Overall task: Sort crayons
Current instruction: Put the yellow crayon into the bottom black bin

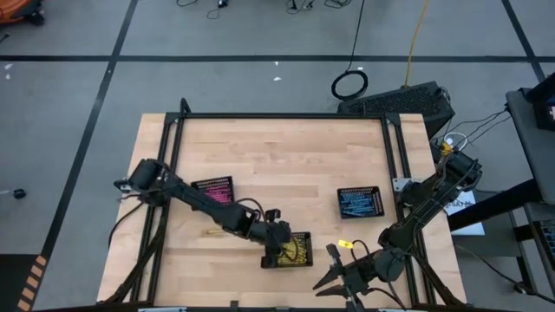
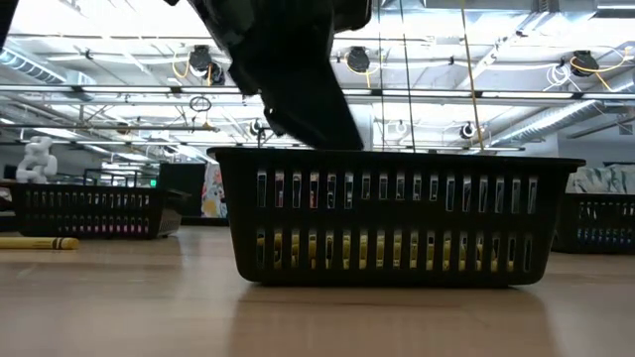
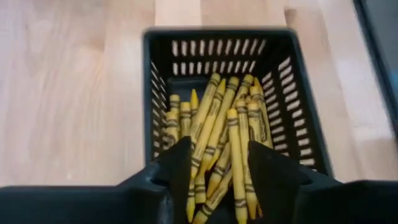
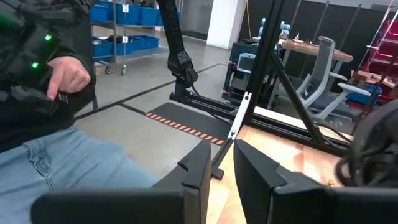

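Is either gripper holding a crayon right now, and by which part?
None visibly held. The left gripper is open above the yellow crayons in their tray; the right gripper holds nothing.

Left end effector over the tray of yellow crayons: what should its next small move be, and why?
Probably lift clear. The left end effector stands open above the yellow crayons in the tray, holding nothing; one loose yellow crayon lies on the table.
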Controlling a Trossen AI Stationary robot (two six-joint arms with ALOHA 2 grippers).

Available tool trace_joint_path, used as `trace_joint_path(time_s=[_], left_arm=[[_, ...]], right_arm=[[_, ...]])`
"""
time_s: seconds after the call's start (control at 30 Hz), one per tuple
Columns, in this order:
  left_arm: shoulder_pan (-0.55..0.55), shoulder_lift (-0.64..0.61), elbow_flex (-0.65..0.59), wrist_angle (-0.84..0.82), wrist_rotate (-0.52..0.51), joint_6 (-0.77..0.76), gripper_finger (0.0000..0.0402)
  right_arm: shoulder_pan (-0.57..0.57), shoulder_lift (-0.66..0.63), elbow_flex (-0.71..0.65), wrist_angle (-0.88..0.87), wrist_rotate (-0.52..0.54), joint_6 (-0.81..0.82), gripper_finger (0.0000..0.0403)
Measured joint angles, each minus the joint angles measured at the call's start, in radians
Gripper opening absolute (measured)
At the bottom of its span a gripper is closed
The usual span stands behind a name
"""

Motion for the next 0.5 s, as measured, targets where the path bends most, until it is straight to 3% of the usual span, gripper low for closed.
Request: trace_joint_path(time_s=[0.17, 0.5], left_arm=[[-0.027, -0.094, 0.0, -0.106, -0.086, -0.024, 0.0172], [-0.287, -0.292, 0.0, -0.426, -0.57, -0.097, 0.0173]], right_arm=[[0.0, 0.0, 0.0, -0.002, 0.0, 0.001, 0.0055], [0.0, 0.0, 0.0, -0.023, 0.0, 0.019, 0.0055]])
